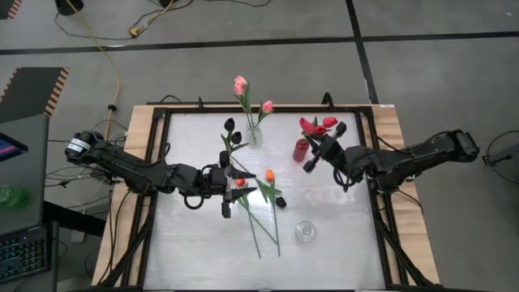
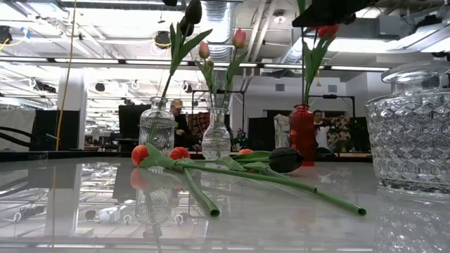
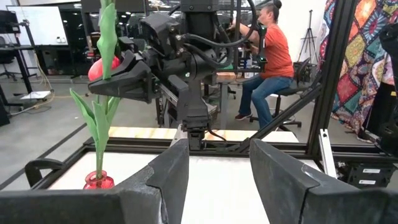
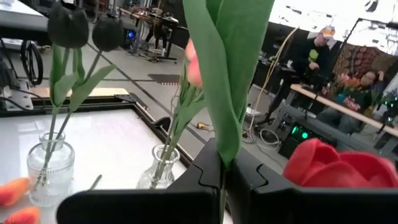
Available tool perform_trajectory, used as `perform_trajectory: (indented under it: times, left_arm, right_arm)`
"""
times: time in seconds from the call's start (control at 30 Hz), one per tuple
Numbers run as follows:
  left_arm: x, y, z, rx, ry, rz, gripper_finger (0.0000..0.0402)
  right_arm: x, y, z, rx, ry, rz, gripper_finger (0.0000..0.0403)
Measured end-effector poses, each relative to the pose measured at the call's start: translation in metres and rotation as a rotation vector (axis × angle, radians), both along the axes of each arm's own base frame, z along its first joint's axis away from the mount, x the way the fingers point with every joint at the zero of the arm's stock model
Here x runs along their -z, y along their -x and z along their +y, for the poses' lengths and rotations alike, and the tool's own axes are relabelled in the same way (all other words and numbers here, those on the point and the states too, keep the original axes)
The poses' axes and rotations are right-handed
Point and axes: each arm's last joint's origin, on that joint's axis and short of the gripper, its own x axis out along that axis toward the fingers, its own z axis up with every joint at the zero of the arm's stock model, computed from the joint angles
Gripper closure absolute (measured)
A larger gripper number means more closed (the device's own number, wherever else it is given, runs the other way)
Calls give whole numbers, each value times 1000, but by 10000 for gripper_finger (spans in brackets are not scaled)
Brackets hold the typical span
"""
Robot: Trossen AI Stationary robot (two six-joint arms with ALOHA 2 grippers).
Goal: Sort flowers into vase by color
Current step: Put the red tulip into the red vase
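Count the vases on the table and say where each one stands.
4. A clear vase with pink tulips at the back centre, a clear vase with black tulips left of it, a red vase on its right, an empty clear vase near the front.

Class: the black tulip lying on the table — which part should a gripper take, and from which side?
Grip the black tulip partway along its thin green stem, descending from above with fingers across it. It lies flat among the orange tulips, so the bare stem beyond the leaves looks like the clearest hold.
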Motion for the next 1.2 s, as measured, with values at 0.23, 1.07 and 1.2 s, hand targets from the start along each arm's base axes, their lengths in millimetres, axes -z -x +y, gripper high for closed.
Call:
perform_trajectory:
  times: [0.23, 1.07, 1.2]
  left_arm:
    - [0, 0, 0, 0, 0, 0, 243]
    - [2, 0, 0, 0, 10, 15, 243]
    - [2, 0, 0, 0, 10, 15, 243]
  right_arm:
    - [4, 0, -2, 10, -32, 9, 368]
    - [5, 0, -9, 43, -40, 6, 355]
    - [5, 0, -9, 45, -57, -10, 337]
